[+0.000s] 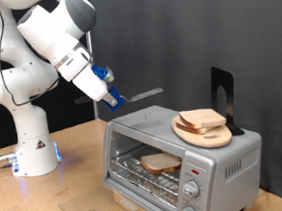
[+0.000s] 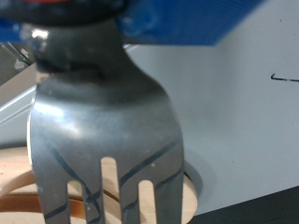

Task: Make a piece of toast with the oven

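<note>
Black curtain backs a wooden worktop [image 1: 83,176] where the white arm leans in from the exterior view's left. Its claw [image 1: 108,93] is clamped on the handle of a metal fork-like spatula [image 1: 140,94], which juts roughly level toward the exterior view's right, its tip hanging just above the top of the oven [image 1: 181,152], apart from it. In the wrist view the spatula [image 2: 107,140] fills the picture, tines pointing away from the hand, with the rim of a round wooden plate [image 2: 192,201] behind them. Held flat and long like this, the tool probably serves to slide under bread rather than pinch it.

Outward from there, the plate [image 1: 206,134] sits on the oven roof carrying a couple of bread slices. Below, the glass door hangs open and the piece of toast [image 1: 162,163] lies flat on the wire rack inside, its longer side running roughly across the oven's width. Two knobs sit at the front right of the oven.
</note>
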You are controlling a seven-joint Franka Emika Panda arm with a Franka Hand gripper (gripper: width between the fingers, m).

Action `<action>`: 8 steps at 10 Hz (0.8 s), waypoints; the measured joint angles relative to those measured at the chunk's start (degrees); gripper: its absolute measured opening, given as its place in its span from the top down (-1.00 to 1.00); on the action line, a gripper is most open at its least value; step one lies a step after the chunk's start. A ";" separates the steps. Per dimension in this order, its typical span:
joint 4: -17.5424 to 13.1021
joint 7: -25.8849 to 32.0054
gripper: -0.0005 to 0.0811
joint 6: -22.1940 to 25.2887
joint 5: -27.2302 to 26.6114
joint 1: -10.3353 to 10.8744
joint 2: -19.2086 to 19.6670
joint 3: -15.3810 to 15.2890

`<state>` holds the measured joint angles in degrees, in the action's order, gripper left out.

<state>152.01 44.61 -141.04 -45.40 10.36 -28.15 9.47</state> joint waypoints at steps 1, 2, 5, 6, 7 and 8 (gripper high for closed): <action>-0.17 1.62 -0.05 0.07 -2.14 0.64 -0.01 0.40; -0.55 2.44 -0.05 0.60 -3.77 1.42 -0.08 0.43; -1.46 2.04 -0.05 1.64 -5.85 3.77 -1.48 -1.03; -1.45 1.01 -0.05 1.65 -5.87 4.11 -1.96 -2.20; -1.45 0.02 -0.05 1.59 -5.86 4.22 -2.26 -3.49; -1.45 -0.97 -0.05 1.30 -5.86 4.26 -2.32 -4.71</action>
<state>150.56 43.64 -139.74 -51.26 14.63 -30.47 4.77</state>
